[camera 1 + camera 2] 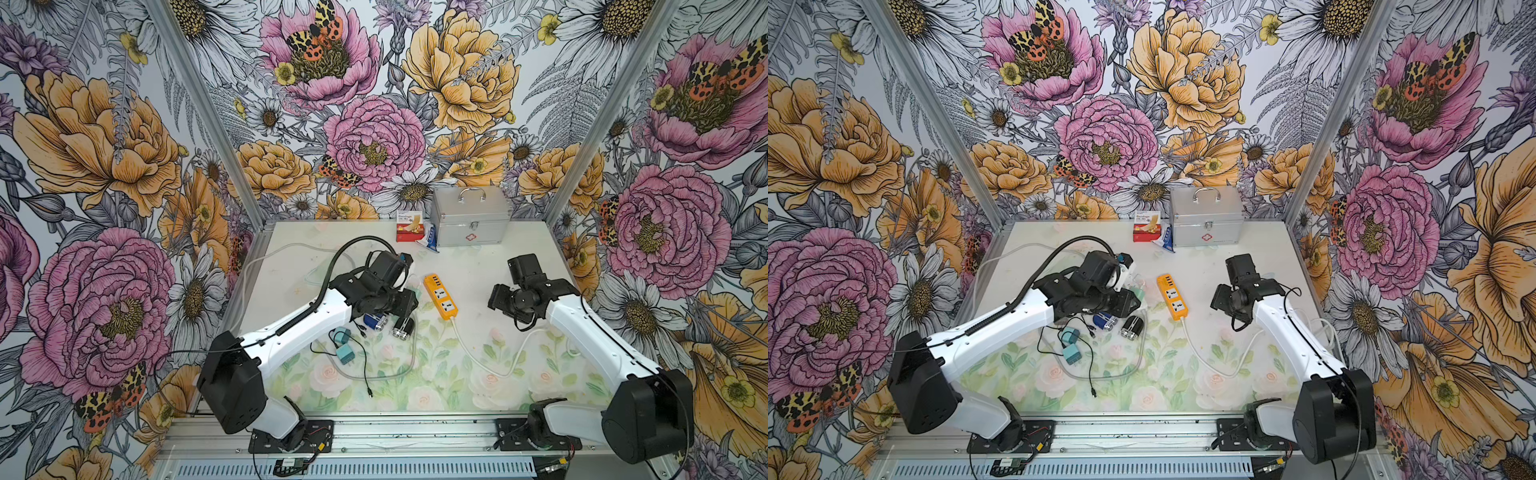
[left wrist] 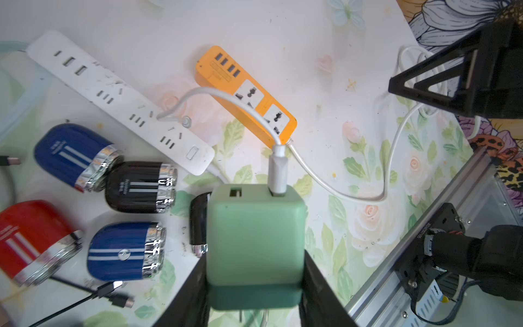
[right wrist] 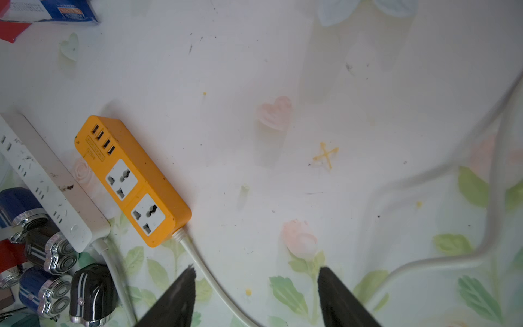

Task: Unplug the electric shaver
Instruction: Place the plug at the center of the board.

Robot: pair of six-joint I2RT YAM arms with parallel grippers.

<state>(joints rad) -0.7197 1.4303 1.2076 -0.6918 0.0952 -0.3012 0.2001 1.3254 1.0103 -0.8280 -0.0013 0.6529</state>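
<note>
Green charger (image 2: pixel 256 240): clamped between left gripper (image 2: pixel 254 263) jaws
Shavers (image 2: pixel 127 250): lying just beside those jaws
Right gripper (image 3: pixel 256 273): spread, holding nothing

The charger (image 2: pixel 256 240) is mint green, its cable (image 2: pixel 278 170) white. The orange strip (image 3: pixel 133 181) has white sockets; the white strip (image 2: pixel 119 96) is plain. A blue shaver (image 2: pixel 121 252), a black shaver (image 2: pixel 133 186) and a red shaver (image 2: pixel 28 226) carry white stripes and chrome heads. The worktop (image 3: pixel 283 70) is white with pale pink roses and green leaves
</note>
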